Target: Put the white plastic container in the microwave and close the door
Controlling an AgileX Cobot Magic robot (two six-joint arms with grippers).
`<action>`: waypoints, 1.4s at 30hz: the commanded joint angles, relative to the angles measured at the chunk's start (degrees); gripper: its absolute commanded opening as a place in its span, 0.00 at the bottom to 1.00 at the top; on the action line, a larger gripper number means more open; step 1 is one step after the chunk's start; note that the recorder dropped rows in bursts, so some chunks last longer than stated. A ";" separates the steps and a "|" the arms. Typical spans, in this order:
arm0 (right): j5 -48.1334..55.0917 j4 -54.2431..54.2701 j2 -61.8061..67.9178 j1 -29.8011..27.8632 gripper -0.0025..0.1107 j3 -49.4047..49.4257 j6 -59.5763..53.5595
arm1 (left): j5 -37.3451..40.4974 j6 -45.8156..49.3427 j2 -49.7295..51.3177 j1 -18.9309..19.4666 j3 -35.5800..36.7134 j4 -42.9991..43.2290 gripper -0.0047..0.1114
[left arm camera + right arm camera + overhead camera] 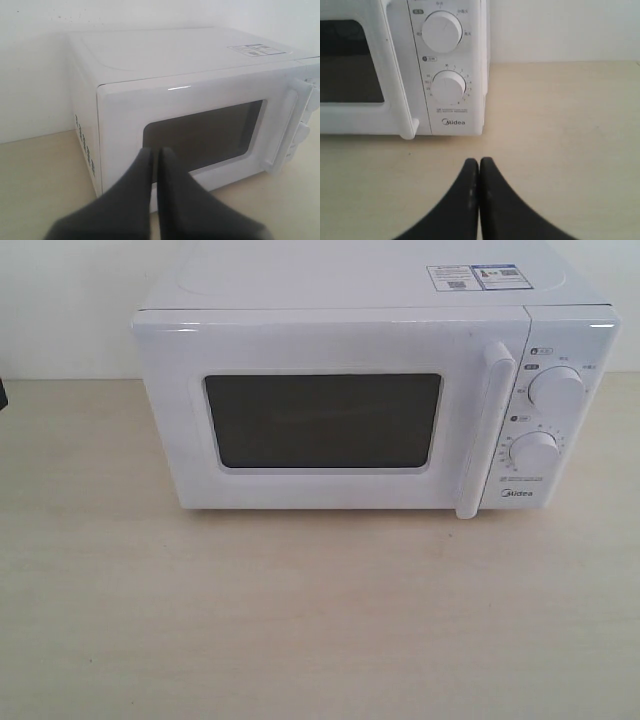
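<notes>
Exterior view: the microwave is sitting on the worktop, the door lying shut, its bar handle at 3 o'clock from the window; the white plastic container is showing nowhere. Left wrist view: the left tool is hanging pressed together, empty. Right wrist view: the right tool likewise. The handle is looking rigid, likely best hooked mid-bar.

Bright, even, soft light; faint glare streak on the microwave; left gripper seems slightly blurred.
</notes>
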 commanded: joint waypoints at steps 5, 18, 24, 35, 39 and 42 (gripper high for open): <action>2.15 -1.99 -0.03 -0.46 0.02 -0.04 -0.55 | -0.49 -0.23 -0.48 -0.08 0.11 -0.13 0.08; 3.60 -3.03 -2.47 -2.16 0.02 -0.04 0.05 | -0.36 -0.23 -0.37 -0.08 0.16 -0.13 0.08; 3.60 -3.03 -2.47 -3.01 0.02 -0.04 0.07 | -0.36 -0.23 -0.37 -0.08 0.27 -0.13 0.08; 3.60 -3.03 -2.47 -2.72 0.02 -0.04 -0.04 | -0.36 -0.23 -0.37 -0.08 0.27 -0.13 0.08; 3.60 -3.03 -2.47 -2.72 0.02 -0.04 -0.04 | -0.36 -0.23 -0.37 -0.08 0.27 -0.13 0.08; 3.60 -3.03 -2.47 -2.72 0.02 -0.04 -0.04 | -0.36 -0.23 -0.37 -0.08 0.27 -0.13 0.08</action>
